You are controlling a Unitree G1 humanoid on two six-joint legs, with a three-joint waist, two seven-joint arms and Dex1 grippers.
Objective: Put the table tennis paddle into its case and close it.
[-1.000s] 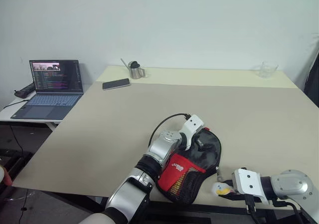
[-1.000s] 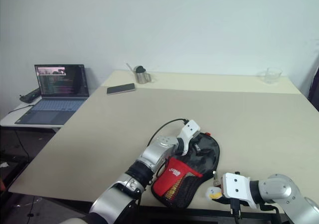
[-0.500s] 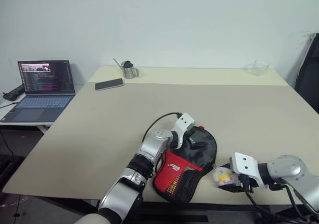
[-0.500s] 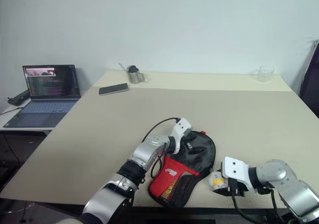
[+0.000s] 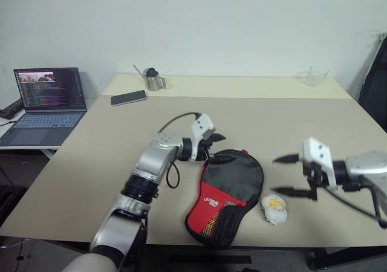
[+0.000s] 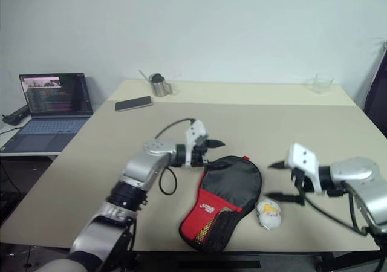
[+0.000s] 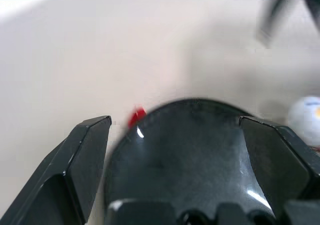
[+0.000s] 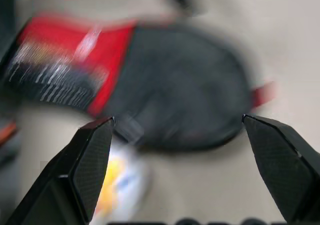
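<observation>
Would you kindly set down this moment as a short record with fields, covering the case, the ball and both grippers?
case: flat on the table near its front edge, looks closed, red panel toward the robot
ball: white and yellow, on the table just right of the case
left gripper: open, empty, above the case's far edge
right gripper: open, empty, raised above the ball
far side: smartphone, metal cup, glass

The surface (image 5: 290, 121) was a big beige top, paler along the far edge. On it: the case (image 5: 227, 194) lay flat near the front edge, about 6 o'clock, with a small white-yellow ball (image 5: 275, 208) just beside it at its 3 o'clock. Way back at 11 o'clock sat a black smartphone (image 5: 128, 97) and a small metal jug (image 5: 151, 79). A clear glass cup (image 5: 314, 77) stood at 1 o'clock.
</observation>
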